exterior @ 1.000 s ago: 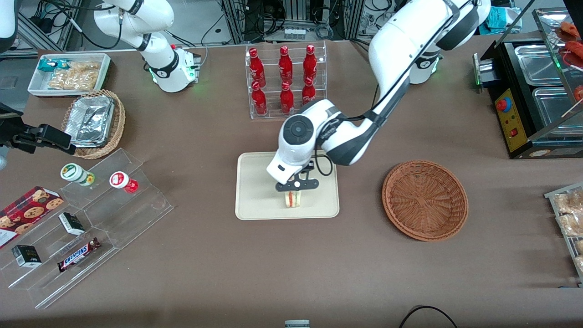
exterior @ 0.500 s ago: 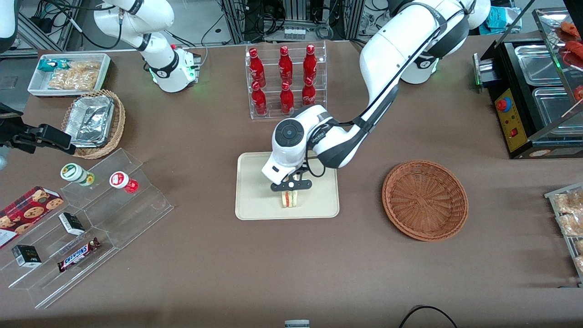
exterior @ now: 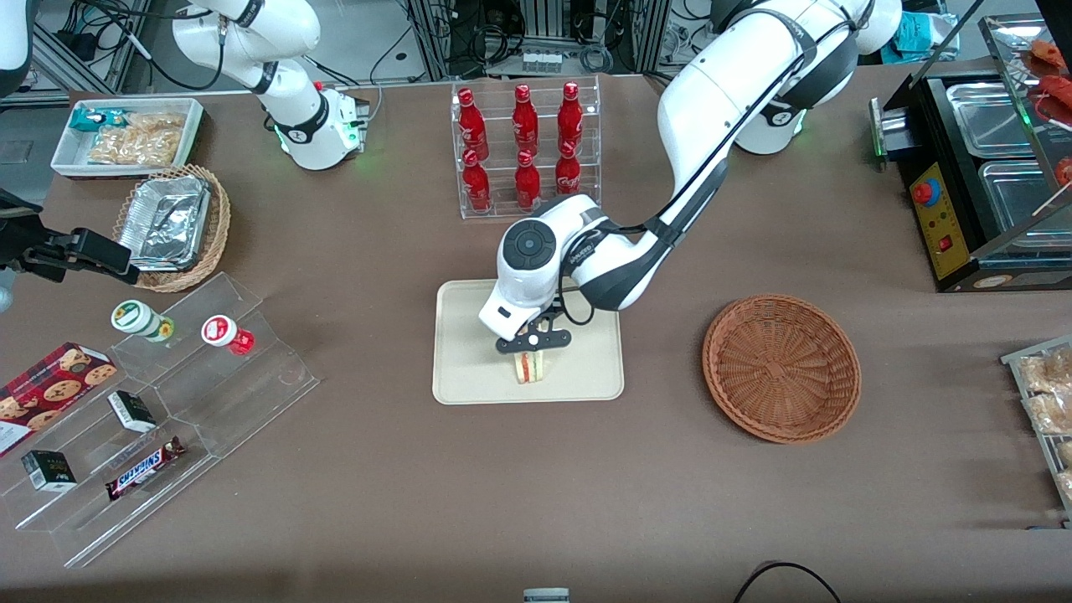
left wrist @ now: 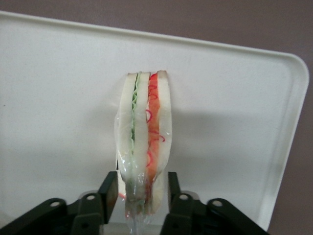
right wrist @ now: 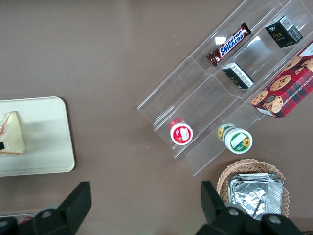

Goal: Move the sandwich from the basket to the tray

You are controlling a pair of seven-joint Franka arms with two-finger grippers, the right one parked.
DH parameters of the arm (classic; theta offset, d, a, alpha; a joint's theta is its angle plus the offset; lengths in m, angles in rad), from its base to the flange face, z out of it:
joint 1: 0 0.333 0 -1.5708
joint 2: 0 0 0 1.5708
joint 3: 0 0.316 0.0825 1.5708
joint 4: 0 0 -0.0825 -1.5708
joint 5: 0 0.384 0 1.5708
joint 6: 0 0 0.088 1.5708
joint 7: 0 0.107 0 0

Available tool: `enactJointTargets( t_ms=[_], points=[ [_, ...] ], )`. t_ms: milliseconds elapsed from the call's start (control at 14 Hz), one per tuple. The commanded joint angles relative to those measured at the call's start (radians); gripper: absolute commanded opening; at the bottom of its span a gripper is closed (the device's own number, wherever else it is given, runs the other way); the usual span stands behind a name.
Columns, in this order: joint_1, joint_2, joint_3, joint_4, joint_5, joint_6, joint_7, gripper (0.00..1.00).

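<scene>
I see the sandwich (exterior: 528, 368) standing on edge on the tray (exterior: 469, 352), in the part of the tray nearer the front camera, its red and green filling layers facing that camera. From the wrist camera the sandwich (left wrist: 144, 142) rises upright out of the gripper (left wrist: 142, 196), and its clear wrap is pinched between the two black fingers (left wrist: 108, 192), which press against both bread faces, so I read the gripper as clamped on the sandwich. In the front view the gripper (exterior: 531, 343) sits directly above the wedge, over the tray's middle. The tray's cream rim (left wrist: 293, 127) shows around the sandwich on every visible side, with brown table (exterior: 536, 486) past it. The basket (exterior: 781, 367) lies well apart from the tray, toward the working arm's end of the table, with nothing visible in it. Farther from the front camera than the tray stands a clear rack of red bottles (exterior: 523, 146). From the parked arm's wrist camera I catch the sandwich (right wrist: 11, 133) as a pale triangle on the tray (right wrist: 49, 147).
</scene>
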Motion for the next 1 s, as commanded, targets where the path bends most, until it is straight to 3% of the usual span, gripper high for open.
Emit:
enactJointTargets(
  t_ms=[0,500,643,786,929],
  points=[
    [-0.001,-0.049,0.007,0.001,0.023,-0.017,-0.028,1.0],
    [0.045,-0.199,0.082,-0.035,0.021,-0.15,-0.002,1.0],
    [0.063,-0.253,0.087,-0.036,0.009,-0.294,0.002,1.0],
    [0.165,-0.331,0.076,-0.068,-0.006,-0.401,0.034,1.0],
    [0.229,-0.419,0.07,-0.168,-0.048,-0.403,0.163,1.0]
  ],
)
